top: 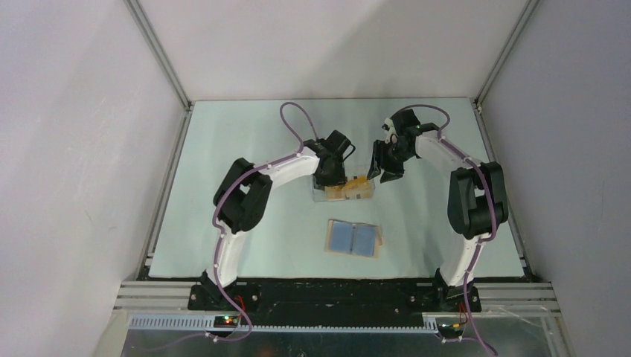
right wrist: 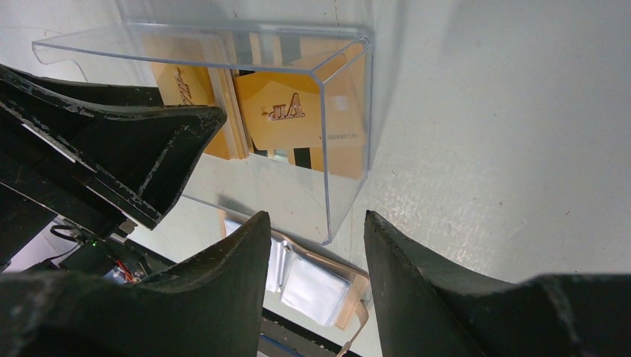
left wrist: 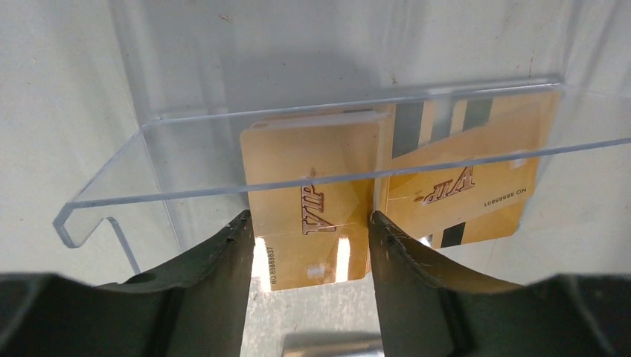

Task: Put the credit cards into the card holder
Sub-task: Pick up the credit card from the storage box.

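Observation:
Several orange-yellow credit cards (left wrist: 461, 193) lie in a clear plastic tray (left wrist: 111, 193) at mid-table. My left gripper (left wrist: 310, 223) reaches into the tray from the left, its two fingers pressed against the side edges of one "VIP" credit card (left wrist: 312, 156), whose lower end sticks out between them. From above, the left gripper (top: 336, 181) covers the tray's left part. The right gripper (top: 381, 169) hovers just right of the tray, open, with nothing between its fingers (right wrist: 223, 268). The card holder (top: 354, 238) lies open and flat nearer the arms, blue panels up; the right wrist view shows the card holder (right wrist: 316, 286) past the tray's corner.
The clear tray (right wrist: 342, 149) has thin upright walls around the cards. Both wrists crowd over it, about a hand's width apart. Metal frame rails (top: 167, 186) border the table on both sides.

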`<state>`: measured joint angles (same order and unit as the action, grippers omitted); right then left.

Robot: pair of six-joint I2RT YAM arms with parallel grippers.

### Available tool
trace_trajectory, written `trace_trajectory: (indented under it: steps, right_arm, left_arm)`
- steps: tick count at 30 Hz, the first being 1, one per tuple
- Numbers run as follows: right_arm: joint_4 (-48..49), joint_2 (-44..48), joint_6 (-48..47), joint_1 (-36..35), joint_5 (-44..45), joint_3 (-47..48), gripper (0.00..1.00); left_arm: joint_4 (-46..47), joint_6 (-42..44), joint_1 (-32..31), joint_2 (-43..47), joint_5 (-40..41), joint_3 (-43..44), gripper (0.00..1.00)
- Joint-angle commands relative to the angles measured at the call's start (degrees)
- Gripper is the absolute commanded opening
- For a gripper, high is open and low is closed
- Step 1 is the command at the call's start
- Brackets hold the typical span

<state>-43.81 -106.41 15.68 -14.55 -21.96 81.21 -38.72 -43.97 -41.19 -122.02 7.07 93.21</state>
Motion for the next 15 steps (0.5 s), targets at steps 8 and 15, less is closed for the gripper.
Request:
trace_trajectory:
  steps: [8, 15]
  right_arm:
    - [0.36, 0.22, -0.72, -0.35, -1.03, 0.88, 0.54]
    - [0.13, 0.72, -0.61, -0.32, -1.07, 0.88, 0.54]
  left_arm:
    - [-1.37, 1.54, -0.38, 3.19, 1.37, 1.61, 0.5]
    - [-1.46, 2.13, -0.34, 5.7, 1.95, 0.87, 0.5]
